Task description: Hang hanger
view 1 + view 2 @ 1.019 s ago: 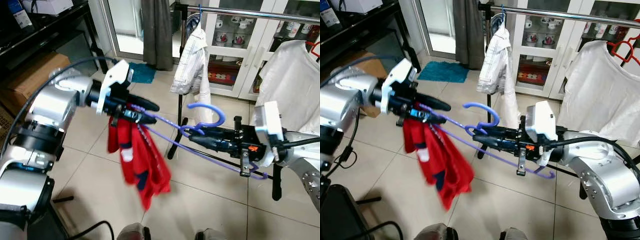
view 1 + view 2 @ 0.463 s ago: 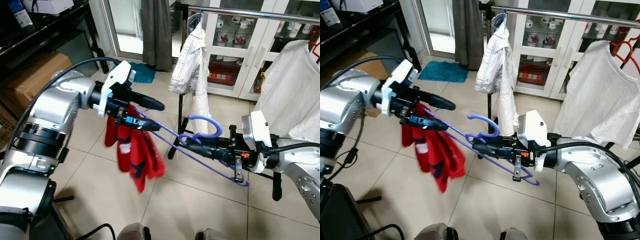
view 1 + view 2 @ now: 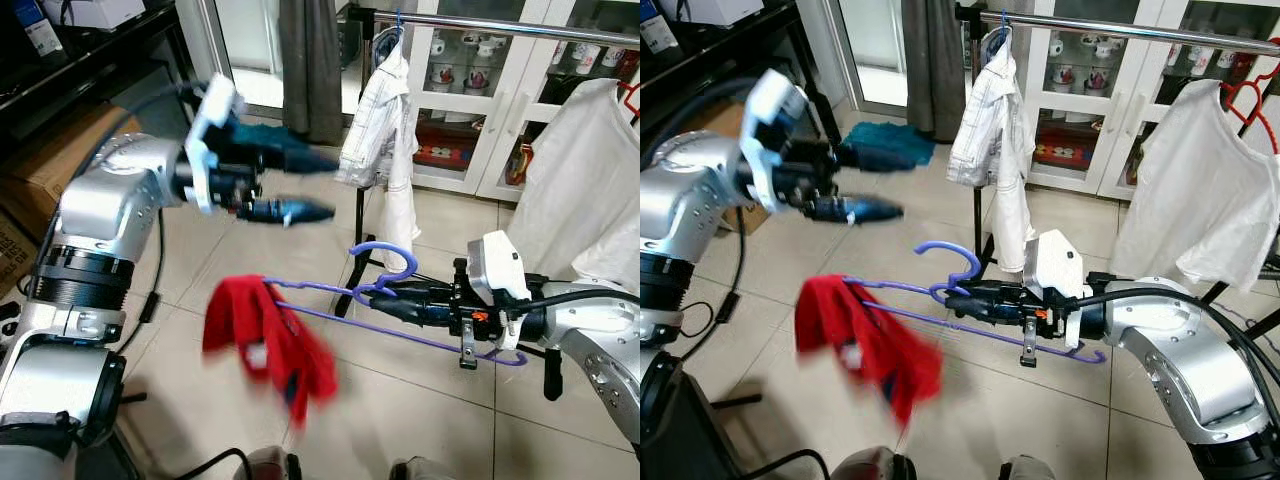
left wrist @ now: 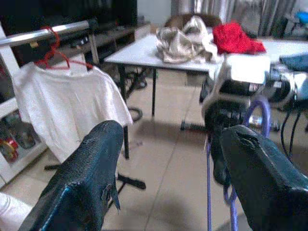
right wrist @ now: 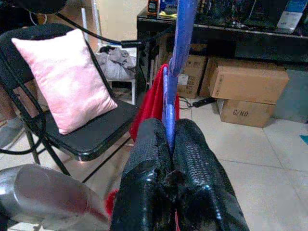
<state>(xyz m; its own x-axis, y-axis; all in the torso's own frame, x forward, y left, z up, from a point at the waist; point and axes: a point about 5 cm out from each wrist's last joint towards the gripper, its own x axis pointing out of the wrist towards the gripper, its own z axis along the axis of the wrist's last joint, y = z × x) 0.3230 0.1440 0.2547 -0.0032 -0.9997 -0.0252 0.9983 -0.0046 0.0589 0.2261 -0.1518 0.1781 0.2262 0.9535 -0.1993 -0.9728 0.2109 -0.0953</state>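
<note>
A purple hanger [image 3: 400, 322] lies nearly level in front of me, with a red garment [image 3: 272, 342] draped over its left end. My right gripper [image 3: 385, 304] is shut on the hanger at the base of its hook [image 3: 385, 262]; the right wrist view shows the purple wire [image 5: 172, 82] pinched between the fingers [image 5: 197, 159]. My left gripper [image 3: 315, 185] is raised above and left of the hanger, open and holding nothing. A metal clothes rail [image 3: 520, 28] runs across the back.
On the rail hang a light checked shirt [image 3: 378, 115] and a white T-shirt [image 3: 585, 170]. The rail's black stand [image 3: 360, 250] rises just behind the hanger. A glass cabinet [image 3: 470, 90] is behind, with cardboard boxes [image 3: 60, 165] at left. Tiled floor lies below.
My left gripper has let go of the hanger's left end, opened and lifted up. The hanger has dropped to level in my right gripper, and the red garment swung lower.
</note>
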